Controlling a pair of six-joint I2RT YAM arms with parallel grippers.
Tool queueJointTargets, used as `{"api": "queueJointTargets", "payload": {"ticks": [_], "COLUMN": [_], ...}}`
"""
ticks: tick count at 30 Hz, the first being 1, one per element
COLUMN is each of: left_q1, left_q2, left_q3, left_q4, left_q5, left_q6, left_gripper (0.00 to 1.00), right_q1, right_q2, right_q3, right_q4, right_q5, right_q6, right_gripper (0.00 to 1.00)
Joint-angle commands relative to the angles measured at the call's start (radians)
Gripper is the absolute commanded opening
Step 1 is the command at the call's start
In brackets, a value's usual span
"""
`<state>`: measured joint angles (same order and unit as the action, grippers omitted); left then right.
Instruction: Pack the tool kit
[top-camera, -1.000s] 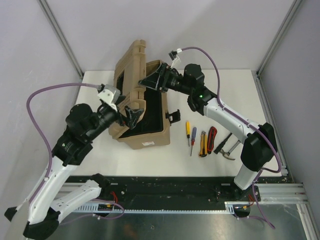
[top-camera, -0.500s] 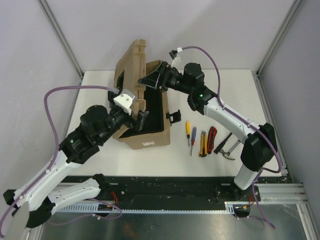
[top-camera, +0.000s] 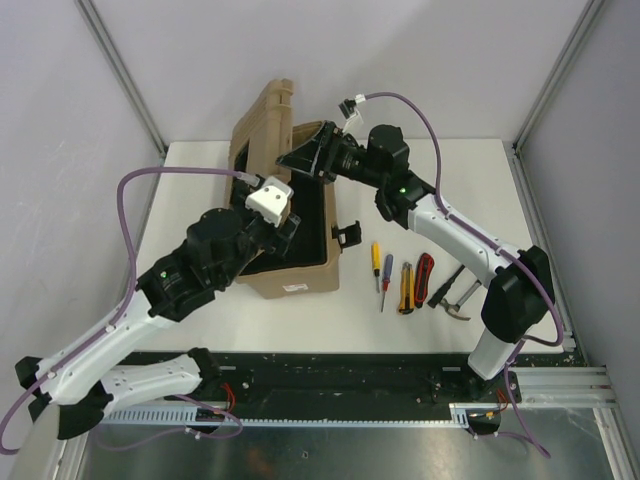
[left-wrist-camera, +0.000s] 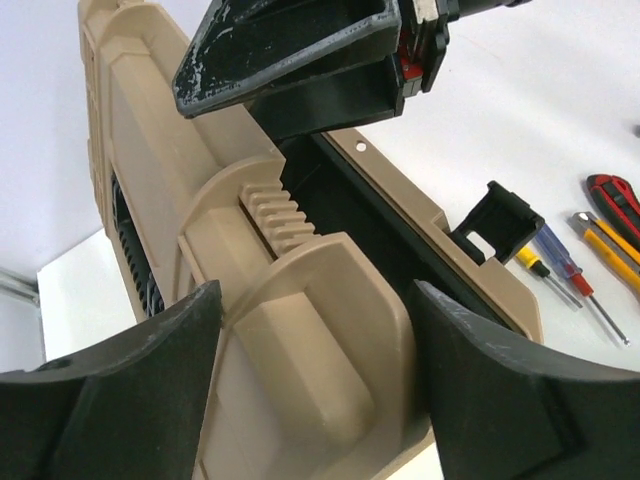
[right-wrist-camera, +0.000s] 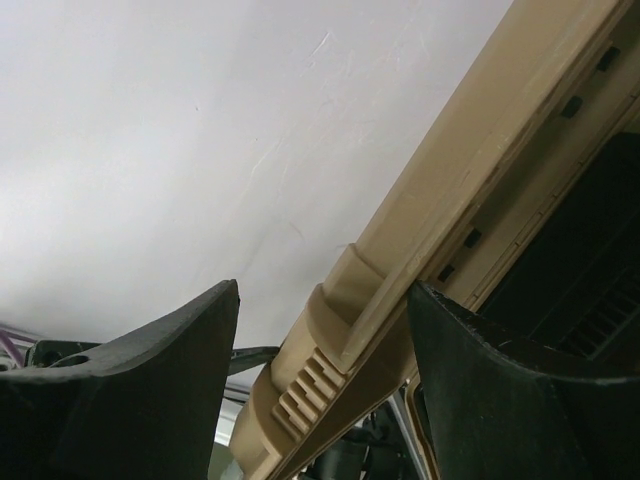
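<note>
The tan ribbed case (top-camera: 296, 272) stands open at the table's left, its lid (top-camera: 258, 125) raised. My right gripper (top-camera: 306, 156) is part open around the lid's far rim (right-wrist-camera: 400, 250), which runs slantwise between the fingers. My left gripper (top-camera: 284, 222) straddles the lid's near end; its fingers (left-wrist-camera: 130, 390) are closing on both flanks of a moulded tan block (left-wrist-camera: 320, 350). Right of the case lie two screwdrivers (top-camera: 380, 270), a yellow knife (top-camera: 407, 288), a red-black knife (top-camera: 424, 278) and black hammers (top-camera: 452, 292).
A black latch (top-camera: 347, 232) sticks out from the case's right wall, also seen in the left wrist view as the latch (left-wrist-camera: 497, 222). Grey walls and metal posts (top-camera: 125, 80) close in the white table (top-camera: 470, 180). A rail (top-camera: 400, 390) runs along the near edge.
My left arm has turned at the lid's near end, and its jaws have narrowed onto it. The right arm and lid have not moved.
</note>
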<state>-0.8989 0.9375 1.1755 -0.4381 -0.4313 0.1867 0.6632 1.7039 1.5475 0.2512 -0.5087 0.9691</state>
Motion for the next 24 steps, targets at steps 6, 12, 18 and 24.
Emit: {"api": "queueJointTargets", "payload": {"ticks": [6, 12, 18, 24], "left_q1": [-0.001, -0.002, -0.002, -0.002], "left_q2": [0.000, 0.005, 0.019, 0.020], "left_q3": [0.068, 0.077, 0.064, 0.148], "left_q4": [0.003, 0.002, -0.006, -0.010], "left_q5": [-0.052, -0.054, -0.051, 0.035], "left_q6": [-0.015, -0.026, -0.039, -0.050], "left_gripper": [0.49, 0.36, 0.41, 0.86], "right_q1": [-0.012, -0.037, -0.064, -0.062], "right_q2": [-0.005, -0.021, -0.028, -0.005], "right_q3": [0.052, 0.019, -0.002, 0.003], "right_q4": [0.056, 0.043, 0.046, 0.069], "right_q5": [-0.009, 0.007, 0.007, -0.006], "right_q6": [0.025, 0.028, 0.032, 0.044], "right_gripper": [0.73, 0.76, 0.77, 0.77]}}
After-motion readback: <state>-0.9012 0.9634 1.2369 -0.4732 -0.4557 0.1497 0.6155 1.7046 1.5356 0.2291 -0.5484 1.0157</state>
